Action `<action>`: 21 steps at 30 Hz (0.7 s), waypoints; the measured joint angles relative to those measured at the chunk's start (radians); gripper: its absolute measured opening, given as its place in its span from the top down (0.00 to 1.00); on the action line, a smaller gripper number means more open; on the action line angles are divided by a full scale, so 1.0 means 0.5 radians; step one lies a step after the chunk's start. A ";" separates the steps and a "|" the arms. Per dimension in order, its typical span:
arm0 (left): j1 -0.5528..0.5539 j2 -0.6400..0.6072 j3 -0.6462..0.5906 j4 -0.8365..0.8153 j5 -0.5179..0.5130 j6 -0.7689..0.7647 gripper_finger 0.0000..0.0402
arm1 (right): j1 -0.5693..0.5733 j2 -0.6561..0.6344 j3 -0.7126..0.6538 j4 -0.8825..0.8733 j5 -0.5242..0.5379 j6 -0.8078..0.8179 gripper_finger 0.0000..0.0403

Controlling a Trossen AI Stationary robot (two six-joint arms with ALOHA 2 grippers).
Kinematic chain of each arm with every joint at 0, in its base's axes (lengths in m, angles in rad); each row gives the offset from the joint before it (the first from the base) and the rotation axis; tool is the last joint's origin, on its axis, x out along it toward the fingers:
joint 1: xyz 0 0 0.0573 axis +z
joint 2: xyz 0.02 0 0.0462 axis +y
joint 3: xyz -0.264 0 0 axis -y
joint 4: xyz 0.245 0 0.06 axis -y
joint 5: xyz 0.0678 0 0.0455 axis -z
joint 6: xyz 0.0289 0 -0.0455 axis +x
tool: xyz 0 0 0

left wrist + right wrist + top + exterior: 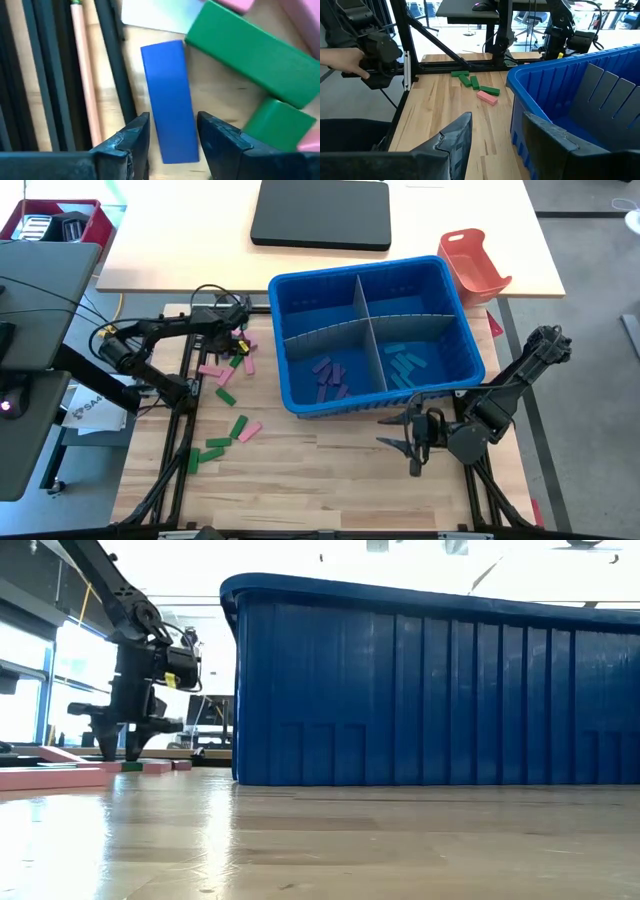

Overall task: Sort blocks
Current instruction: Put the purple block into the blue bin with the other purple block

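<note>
A blue block lies flat on the wooden table, beside a green block and a pink one. My left gripper points down over it, open, with one finger on each side of the block's near end; in the high view the gripper is left of the blue bin. More pink and green blocks lie on the table. Purple blocks and teal-green blocks lie in separate compartments of the bin. My right gripper waits open at the bin's near side.
Black frame rails run along the table's left, close to my left gripper. An orange-red tray and a black pad sit on the far table. A person's hand grips a handle beyond the table's near side.
</note>
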 joint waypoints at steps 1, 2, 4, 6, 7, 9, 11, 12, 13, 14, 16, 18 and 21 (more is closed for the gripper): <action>0.000 0.000 0.000 0.004 -0.022 0.001 0.61 | 0.000 0.000 0.000 0.001 0.006 0.001 0.58; 0.000 -0.002 0.000 0.016 -0.040 0.003 0.62 | 0.000 0.000 0.000 0.002 0.010 0.003 0.58; 0.008 -0.002 -0.013 0.069 -0.046 0.015 0.62 | 0.001 0.000 0.000 0.006 0.011 0.003 0.58; 0.022 -0.006 -0.042 0.129 -0.019 0.020 0.62 | 0.000 0.001 0.000 0.007 0.011 0.016 0.58; 0.030 -0.009 -0.060 0.165 0.002 0.040 0.63 | 0.000 0.000 0.000 0.006 0.012 0.032 0.58; 0.041 -0.012 -0.092 0.208 0.037 0.055 0.66 | 0.000 0.001 0.000 -0.001 0.010 0.049 0.58; 0.041 -0.012 -0.097 0.208 0.038 0.104 0.71 | 0.000 0.000 0.000 -0.006 0.003 0.052 0.58; 0.036 -0.013 -0.097 0.201 0.028 0.141 0.75 | 0.001 0.001 0.000 -0.013 0.003 0.050 0.58; 0.031 -0.022 -0.097 0.197 0.022 0.163 0.77 | 0.000 0.000 0.000 -0.015 0.002 0.044 0.58; 0.022 -0.034 -0.099 0.196 0.020 0.176 0.77 | 0.000 0.001 0.000 -0.014 0.002 0.044 0.58; -0.002 -0.083 -0.104 0.176 0.011 0.202 0.77 | 0.000 0.001 0.000 -0.014 0.001 0.042 0.58; -0.046 -0.173 -0.114 0.120 0.018 0.219 0.77 | 0.000 0.001 0.000 -0.018 0.001 0.043 0.58; -0.129 -0.382 -0.102 0.093 -0.001 0.229 0.77 | 0.000 0.001 0.000 -0.019 -0.001 0.043 0.58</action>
